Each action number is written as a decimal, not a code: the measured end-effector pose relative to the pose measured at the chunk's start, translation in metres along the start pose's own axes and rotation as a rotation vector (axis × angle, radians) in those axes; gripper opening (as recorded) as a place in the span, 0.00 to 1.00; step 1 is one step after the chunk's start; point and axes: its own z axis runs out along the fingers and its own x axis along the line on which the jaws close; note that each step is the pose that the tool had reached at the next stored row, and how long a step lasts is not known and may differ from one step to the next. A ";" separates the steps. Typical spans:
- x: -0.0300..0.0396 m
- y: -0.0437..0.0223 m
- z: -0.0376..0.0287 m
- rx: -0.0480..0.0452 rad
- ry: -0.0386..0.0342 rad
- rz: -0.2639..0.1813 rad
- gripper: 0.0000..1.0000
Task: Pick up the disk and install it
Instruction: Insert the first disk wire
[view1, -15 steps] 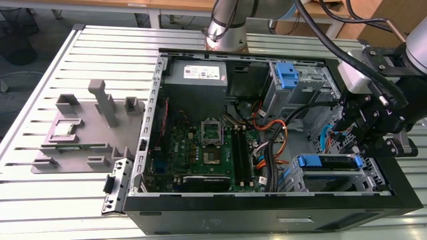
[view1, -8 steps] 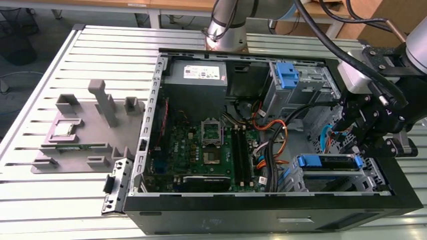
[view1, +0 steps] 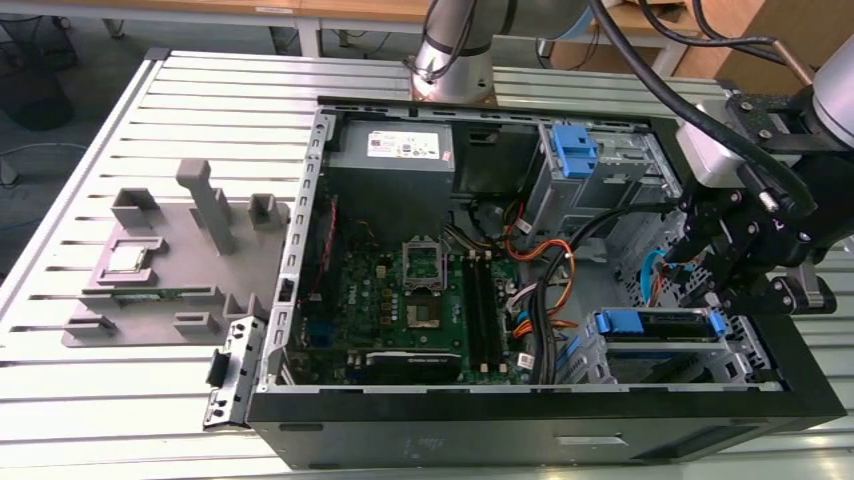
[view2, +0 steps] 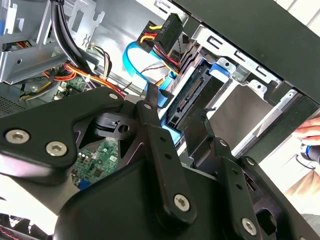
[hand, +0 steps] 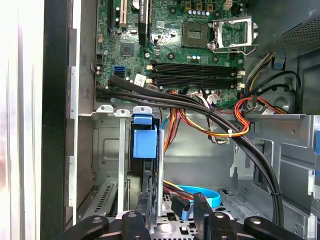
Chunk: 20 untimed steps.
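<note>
Currently the gripper (view1: 731, 292) hangs inside the open computer case (view1: 534, 435), at the end on the exterior view's right. Its two black fingers (view2: 150, 120) are spread apart on either side of the disk (view1: 661, 325) rather than clamped on it. In the second wrist view the gripper (view2: 177, 107) has the disk's connector edge (view2: 192, 95) in the gap, with a blue rail beside one finger. The disk sits in the metal drive cage (view1: 750, 352) in that corner of the case. In the first wrist view its blue handle end (hand: 144, 142) faces the motherboard (hand: 170, 30).

Just beside the disk, a blue data cable (view2: 132, 60) curls, and a black plug with red and yellow wires (view2: 167, 32) hangs loose. Farther off, a blue bracket (view1: 571, 150) sits in the upper bay and a grey power-supply box (view1: 394, 150) occupies the far corner. The case rests on a slatted worktop (view1: 134, 400) near a grey fixture (view1: 160, 270).
</note>
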 end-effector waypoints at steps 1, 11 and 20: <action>0.0000 0.0000 0.0000 0.0000 -0.0001 0.000 0.48; 0.0000 -0.0001 0.0000 0.0000 0.0000 0.000 0.25; 0.0000 -0.0003 0.0000 0.0000 0.0000 0.000 0.25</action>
